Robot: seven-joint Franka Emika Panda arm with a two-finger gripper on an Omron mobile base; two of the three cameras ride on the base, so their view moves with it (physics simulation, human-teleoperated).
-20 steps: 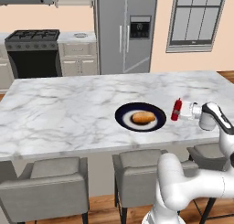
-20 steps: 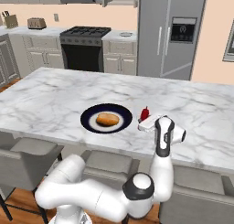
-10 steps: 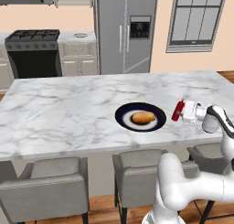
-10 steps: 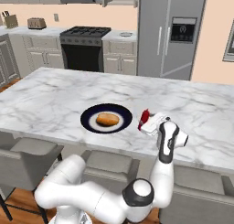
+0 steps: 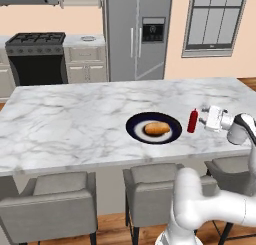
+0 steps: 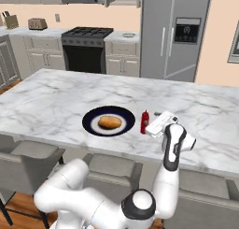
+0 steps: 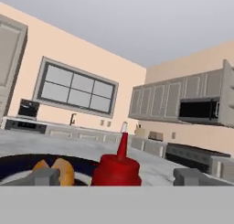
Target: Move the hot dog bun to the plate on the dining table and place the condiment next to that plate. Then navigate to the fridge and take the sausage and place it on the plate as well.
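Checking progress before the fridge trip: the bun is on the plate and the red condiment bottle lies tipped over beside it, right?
Not quite: the condiment stands upright beside the plate, as the left base view shows. The hot dog bun is indeed on the plate.

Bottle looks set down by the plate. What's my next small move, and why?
Probably back the gripper straight away from the condiment. Its jaws are open, the bottle stands upright beside the plate, and the hot dog bun lies on it, so the fridge comes next.
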